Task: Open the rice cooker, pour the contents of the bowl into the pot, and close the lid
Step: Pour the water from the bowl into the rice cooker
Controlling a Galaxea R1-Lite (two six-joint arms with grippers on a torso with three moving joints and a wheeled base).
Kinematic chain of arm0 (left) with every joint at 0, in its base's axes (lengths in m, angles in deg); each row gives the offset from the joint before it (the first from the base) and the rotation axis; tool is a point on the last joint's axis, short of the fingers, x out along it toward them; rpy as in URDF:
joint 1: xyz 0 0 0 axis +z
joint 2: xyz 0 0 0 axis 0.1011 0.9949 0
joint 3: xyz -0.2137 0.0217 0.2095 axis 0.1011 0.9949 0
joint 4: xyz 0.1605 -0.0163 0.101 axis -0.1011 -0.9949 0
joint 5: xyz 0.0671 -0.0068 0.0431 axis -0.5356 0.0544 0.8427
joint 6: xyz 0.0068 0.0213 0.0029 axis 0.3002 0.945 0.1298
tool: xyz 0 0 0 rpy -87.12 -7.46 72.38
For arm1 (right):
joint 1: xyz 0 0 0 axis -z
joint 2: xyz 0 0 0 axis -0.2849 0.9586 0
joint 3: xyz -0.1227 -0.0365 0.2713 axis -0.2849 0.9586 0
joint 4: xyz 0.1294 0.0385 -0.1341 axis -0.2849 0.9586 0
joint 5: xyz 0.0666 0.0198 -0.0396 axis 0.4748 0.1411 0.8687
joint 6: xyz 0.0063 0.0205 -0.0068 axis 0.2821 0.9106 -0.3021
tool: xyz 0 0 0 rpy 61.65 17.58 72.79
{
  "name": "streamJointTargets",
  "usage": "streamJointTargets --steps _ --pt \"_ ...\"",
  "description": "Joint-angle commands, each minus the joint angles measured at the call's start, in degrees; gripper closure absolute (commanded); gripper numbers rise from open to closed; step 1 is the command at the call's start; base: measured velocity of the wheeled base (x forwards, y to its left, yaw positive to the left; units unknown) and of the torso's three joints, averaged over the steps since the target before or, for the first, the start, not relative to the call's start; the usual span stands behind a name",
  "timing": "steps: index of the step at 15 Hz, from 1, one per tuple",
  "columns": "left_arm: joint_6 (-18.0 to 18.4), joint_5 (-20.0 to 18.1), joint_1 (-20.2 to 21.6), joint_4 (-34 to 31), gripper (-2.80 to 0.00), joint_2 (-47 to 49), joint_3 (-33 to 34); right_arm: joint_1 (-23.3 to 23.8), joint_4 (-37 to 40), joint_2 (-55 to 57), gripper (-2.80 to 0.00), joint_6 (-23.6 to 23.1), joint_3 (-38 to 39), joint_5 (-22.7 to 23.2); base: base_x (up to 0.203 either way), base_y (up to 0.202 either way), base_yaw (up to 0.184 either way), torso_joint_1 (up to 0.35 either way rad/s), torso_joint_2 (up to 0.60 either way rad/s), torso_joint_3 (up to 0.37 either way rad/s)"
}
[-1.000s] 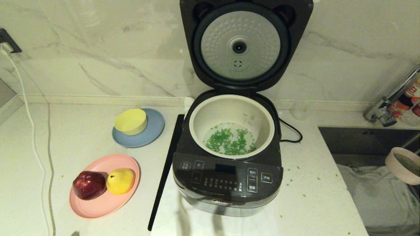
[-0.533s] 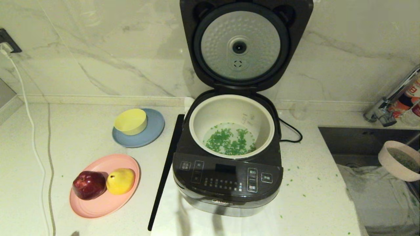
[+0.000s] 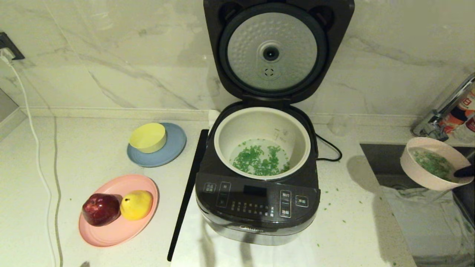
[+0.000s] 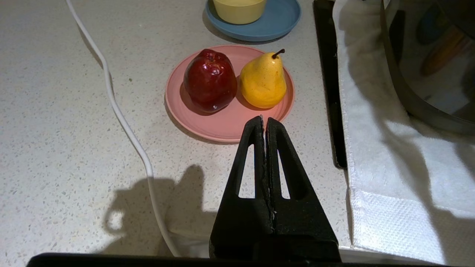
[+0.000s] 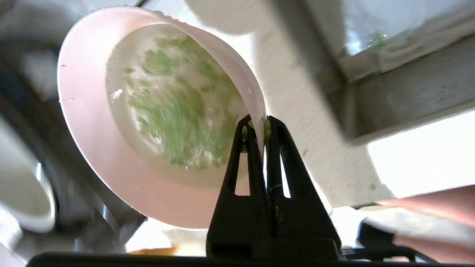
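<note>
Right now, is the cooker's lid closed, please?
No, the lid stands upright and open, showing the pot with green bits inside.

Left hand closed above counter, pink plate, apple, pear

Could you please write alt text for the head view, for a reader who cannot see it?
A dark grey rice cooker stands on a pale counter, its hinged lid upright, green chopped bits in its off-white inner pot. At the right edge, over the sink, the right hand holds a pale pink bowl of more green bits.
</note>
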Motion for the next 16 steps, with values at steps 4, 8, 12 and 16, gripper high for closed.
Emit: streamJointTargets --steps 4,8,12,16 --pt "-0.03 0.05 0.02 0.04 0.0 0.05 0.53 -17.88 8.34 -3.88 0.0 2.98 -9.62 -2.88 0.0 0.0 0.0 0.0 0.0 0.0" --pt "-0.07 -0.03 0.02 0.05 0.0 0.05 0.53 -27.34 9.62 -2.78 0.0 4.36 -13.66 -4.65 0.0 0.0 0.0 0.0 0.0 0.0" --pt "-0.04 0.06 0.02 -0.03 0.0 0.05 0.53 -36.4 9.48 0.51 0.0 4.44 -17.67 -8.94 0.0 0.0 0.0 0.0 0.0 0.0" --pt "-0.06 0.06 0.02 0.06 0.0 0.05 0.53 -45.13 9.8 5.29 0.0 6.88 -24.94 -13.55 0.0 0.0 0.0 0.0 0.0 0.0"
